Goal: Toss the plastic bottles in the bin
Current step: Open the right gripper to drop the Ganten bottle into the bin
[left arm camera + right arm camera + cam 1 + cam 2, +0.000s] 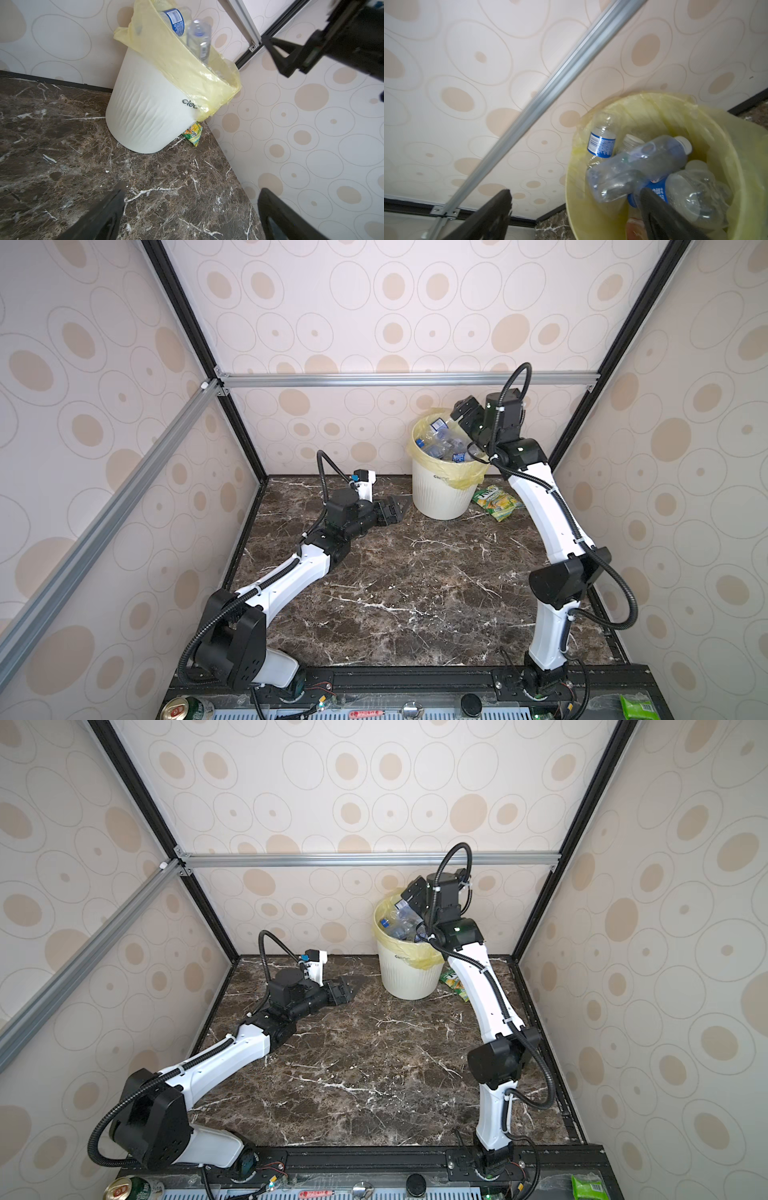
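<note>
**Now above the bin, right gripper spread wide with nothing in it**

In both top views the right gripper hangs over the far side of the bin, well above the rim. Its two fingers stand far apart in the right wrist view and nothing is clamped between them. Beyond them the bin's mouth shows, lined with a pale yellow bag. The bottles are heaped inside the bin up to the rim. A clear bottle with a white cap lies slantwise on top of the heap. A blue-labelled bottle leans against the bag behind it. One finger overlaps the heap in that view, and whether it touches a bottle cannot be told.

The left gripper sits well above the dark marble tabletop, just beside the bin's left side. It points toward the bin with its fingers likewise parted and it holds nothing. From its wrist camera two bottles stick up above the bag's edge, and the white ribbed wall stands upright on the tabletop.

A green-yellow snack packet lies on the tabletop against the bin's right foot. A drink can rests on the front rail beside the left arm's base. No bottle is visible on the tabletop.
</note>
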Robot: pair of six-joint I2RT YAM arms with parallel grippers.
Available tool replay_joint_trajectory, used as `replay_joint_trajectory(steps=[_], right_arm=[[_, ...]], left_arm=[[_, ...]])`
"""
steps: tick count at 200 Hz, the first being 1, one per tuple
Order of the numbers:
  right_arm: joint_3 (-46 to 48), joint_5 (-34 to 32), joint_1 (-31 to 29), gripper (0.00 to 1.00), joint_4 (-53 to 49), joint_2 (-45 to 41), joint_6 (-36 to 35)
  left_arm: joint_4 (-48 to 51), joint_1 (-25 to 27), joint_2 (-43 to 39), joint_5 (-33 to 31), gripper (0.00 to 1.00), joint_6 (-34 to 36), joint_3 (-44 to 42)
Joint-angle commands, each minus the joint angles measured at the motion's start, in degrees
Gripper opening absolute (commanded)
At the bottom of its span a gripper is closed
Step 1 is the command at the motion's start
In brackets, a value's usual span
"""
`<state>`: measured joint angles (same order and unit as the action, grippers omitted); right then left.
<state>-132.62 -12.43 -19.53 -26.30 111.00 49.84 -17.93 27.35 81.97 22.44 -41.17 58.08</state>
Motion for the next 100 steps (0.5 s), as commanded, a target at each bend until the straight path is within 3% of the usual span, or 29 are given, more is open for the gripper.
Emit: replay_joint_trajectory(steps=[1, 100], right_arm=[[-1.39, -0.09, 0.09, 1.00, 2.69, -1.88, -1.14], [-1.10, 4.65, 0.09, 1.00, -1.75, -4.01, -5.95]], left_arm=[[-1.35, -0.43, -1.41, 0.10, 0.99, -0.26, -0.05], [0.62, -0.46, -3.15, -1.13, 0.99, 1.19, -0.08]])
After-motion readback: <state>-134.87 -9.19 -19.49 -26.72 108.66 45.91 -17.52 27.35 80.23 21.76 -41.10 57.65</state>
